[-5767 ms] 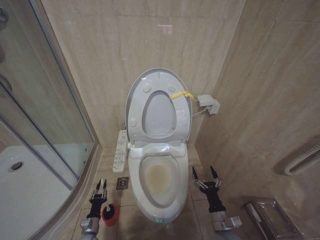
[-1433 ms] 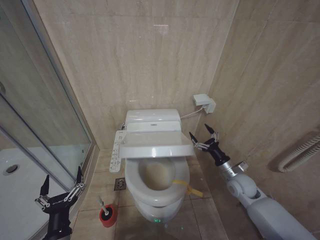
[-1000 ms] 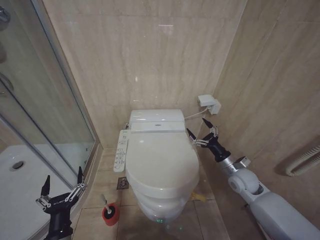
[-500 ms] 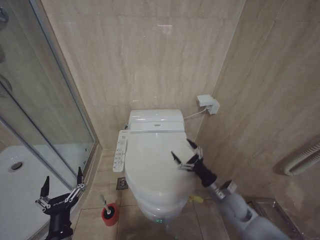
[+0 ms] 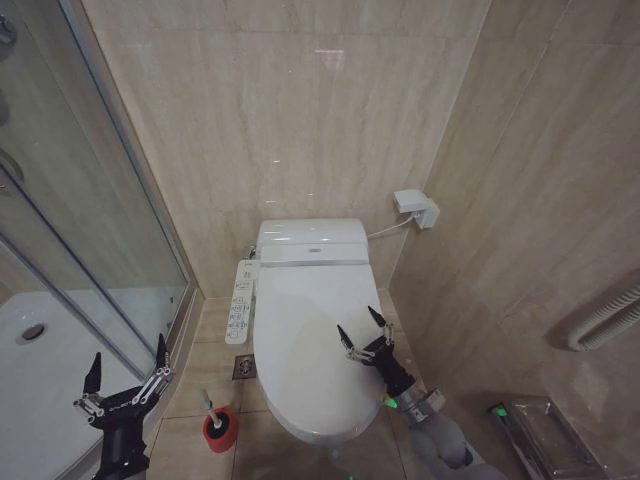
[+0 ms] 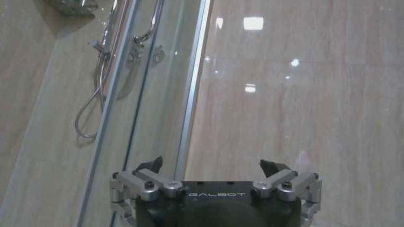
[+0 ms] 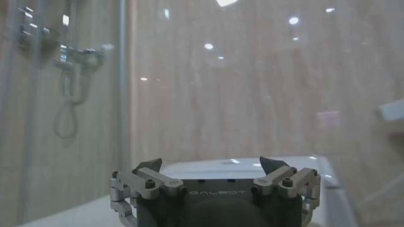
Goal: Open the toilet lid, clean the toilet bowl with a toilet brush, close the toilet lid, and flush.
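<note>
The toilet lid is lying flat and shut over the toilet bowl, so the closing step is judged to be done; the toilet brush is standing in its small red pot on the floor, to the left of the bowl, its pale handle leaning out of the pot, which suggests that the scrubbing is finished too; whether the inside of the bowl is clean cannot be told, since it is covered by the lid; the flush is judged to be the one step left, and nothing in the frames is showing it being started.

The right end effector is being held above the right side of the closed lid, fingers spread wide and pointing up and away toward the back wall, with nothing between them; whether it is touching the lid cannot be told; from the right wrist view the same wide, empty spread is being shown, with the white rear unit of the toilet lying beyond it.

The left end effector is being held raised at the robot's left, near the glass shower door, fingers wide apart and empty; it is being kept well apart from the brush and appears idle.
</note>
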{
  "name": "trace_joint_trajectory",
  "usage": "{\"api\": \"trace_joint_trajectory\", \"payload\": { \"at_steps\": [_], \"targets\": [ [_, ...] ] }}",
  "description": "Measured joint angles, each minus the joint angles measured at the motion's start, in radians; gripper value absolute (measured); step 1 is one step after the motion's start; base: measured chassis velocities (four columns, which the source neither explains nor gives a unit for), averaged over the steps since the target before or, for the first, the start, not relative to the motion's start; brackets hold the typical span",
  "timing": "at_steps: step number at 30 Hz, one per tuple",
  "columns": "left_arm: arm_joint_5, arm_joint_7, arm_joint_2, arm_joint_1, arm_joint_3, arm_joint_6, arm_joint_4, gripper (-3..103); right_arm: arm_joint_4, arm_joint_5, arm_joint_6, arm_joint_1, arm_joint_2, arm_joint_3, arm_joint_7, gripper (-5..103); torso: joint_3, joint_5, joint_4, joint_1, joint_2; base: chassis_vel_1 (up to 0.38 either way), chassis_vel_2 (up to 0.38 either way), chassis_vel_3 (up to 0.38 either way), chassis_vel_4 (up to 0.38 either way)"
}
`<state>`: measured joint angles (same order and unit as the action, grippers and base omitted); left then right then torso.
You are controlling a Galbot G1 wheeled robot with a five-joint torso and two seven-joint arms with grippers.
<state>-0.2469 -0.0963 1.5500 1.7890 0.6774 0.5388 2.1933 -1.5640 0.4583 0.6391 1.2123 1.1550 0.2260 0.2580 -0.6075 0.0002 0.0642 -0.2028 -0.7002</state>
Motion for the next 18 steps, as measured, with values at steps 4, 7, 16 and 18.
{"api": "trace_joint_trajectory", "payload": {
  "at_steps": [4,7,16,18],
  "targets": [
    [0.001,0.0,-0.002,-0.004,-0.006,0.0,-0.003,100,0.035,-0.015,-0.003,-0.01,0.04,0.043,-0.015,100,0.0,0.0001,-0.0001,0.0,0.0,0.0,0.0,0.0,0.0],
    [-0.001,0.0,-0.009,-0.011,-0.006,0.0,-0.01,100,0.04,-0.014,-0.015,-0.009,0.071,0.082,-0.031,100,0.0,0.0001,-0.0001,0.0,0.0,0.0,0.0,0.0,0.0],
    [-0.005,-0.001,-0.015,-0.022,-0.014,0.0,-0.023,100,0.082,-0.05,-0.006,0.01,0.095,0.115,-0.043,100,0.0,0.0001,0.0,0.0,0.0,0.0,0.0,0.0,0.0],
    [-0.005,-0.002,-0.016,-0.023,-0.017,0.002,-0.026,100,0.102,-0.069,0.001,0.013,0.098,0.111,-0.044,100,0.0,0.0,0.0,0.0,0.0,0.0,0.0,0.0,0.0]
  ]
}}
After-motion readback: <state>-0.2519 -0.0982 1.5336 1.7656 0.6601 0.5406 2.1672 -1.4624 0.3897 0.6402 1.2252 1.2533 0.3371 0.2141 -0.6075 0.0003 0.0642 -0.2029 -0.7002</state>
